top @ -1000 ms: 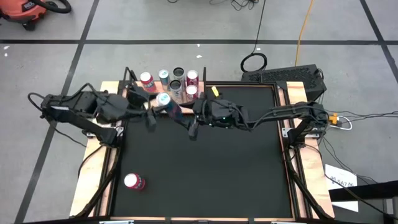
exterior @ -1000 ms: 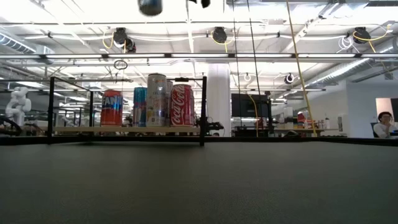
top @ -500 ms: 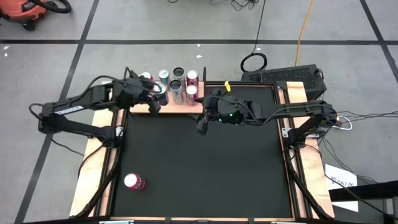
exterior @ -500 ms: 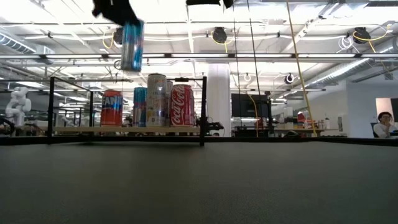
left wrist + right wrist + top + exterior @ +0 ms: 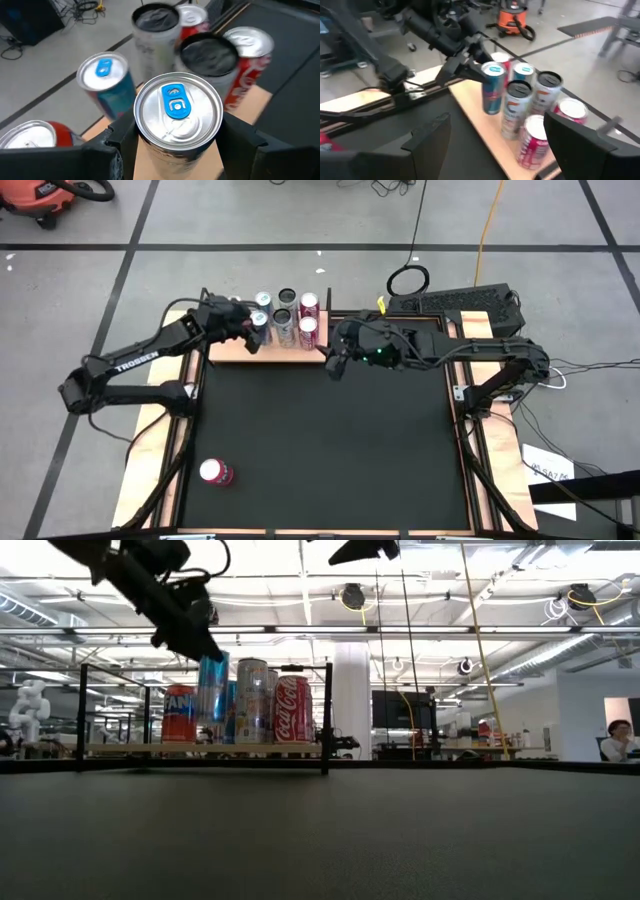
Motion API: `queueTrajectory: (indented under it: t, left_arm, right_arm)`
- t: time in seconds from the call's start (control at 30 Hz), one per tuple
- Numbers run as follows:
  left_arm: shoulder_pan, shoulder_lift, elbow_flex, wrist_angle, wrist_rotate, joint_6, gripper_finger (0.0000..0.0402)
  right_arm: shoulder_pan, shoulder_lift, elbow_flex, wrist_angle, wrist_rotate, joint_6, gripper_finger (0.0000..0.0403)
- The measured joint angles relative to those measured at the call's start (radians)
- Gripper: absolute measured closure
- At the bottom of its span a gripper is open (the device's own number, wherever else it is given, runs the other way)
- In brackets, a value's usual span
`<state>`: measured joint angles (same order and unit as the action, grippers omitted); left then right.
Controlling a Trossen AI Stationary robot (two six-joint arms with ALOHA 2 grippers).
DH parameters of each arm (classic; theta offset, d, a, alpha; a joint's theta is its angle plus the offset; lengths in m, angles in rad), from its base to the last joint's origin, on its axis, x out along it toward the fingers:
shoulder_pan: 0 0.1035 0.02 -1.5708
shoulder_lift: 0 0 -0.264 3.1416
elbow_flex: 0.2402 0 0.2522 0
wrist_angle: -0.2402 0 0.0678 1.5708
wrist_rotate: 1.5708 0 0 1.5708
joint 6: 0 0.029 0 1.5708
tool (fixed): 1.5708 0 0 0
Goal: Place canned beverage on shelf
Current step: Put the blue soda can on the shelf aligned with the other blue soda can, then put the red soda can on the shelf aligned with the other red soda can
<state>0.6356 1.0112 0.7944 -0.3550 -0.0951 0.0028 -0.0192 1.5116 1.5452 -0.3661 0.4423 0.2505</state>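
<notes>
My left gripper is shut on a blue-and-silver can over the front left part of the wooden shelf. The can also shows in the low view and the right wrist view. The shelf has thin black posts and stands at the table's far edge; several other cans stand upright on it. My right gripper is open and empty above the mat, just right of the shelf. A red can stands on the mat near the front left corner. My left gripper pinches the blue can's side wall just below its top rim between its two fingers. The fingers slant down from the table's left. The can is nearly upright with its base at the shelf top; I cannot tell whether it rests there.
The shelf's cans stand close behind and to the right of the held can, a blue-topped one and a red one nearest. A black post marks the shelf's right front corner. The black mat is bare in front.
My left gripper has carried the blue can from above the mat toward the table's far edge, over the shelf, and then down; the can has gone from tilted to nearly upright. My right gripper has drawn back toward the far right.
</notes>
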Motion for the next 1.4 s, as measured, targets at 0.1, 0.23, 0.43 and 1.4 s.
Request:
queueTrajectory:
  t: [0.1,0.23,0.43,1.4]
  left_arm:
    - [0.052,0.007,-0.039,0.061,0.029,0.028,0.0199]
    - [0.105,0.023,-0.084,0.129,0.093,0.034,0.0199]
    - [0.136,0.073,-0.089,0.140,0.125,0.060,0.0199]
    - [0.119,0.091,0.116,-0.100,0.093,0.031,0.0090]
  right_arm:
    - [-0.001,0.000,0.000,-0.013,0.004,0.006,0.0096]
    - [-0.008,0.000,0.000,-0.013,0.004,0.016,0.0096]
    - [-0.027,0.000,0.000,-0.013,0.006,0.018,0.0096]
    - [-0.047,-0.056,-0.001,-0.080,0.002,0.026,0.0096]
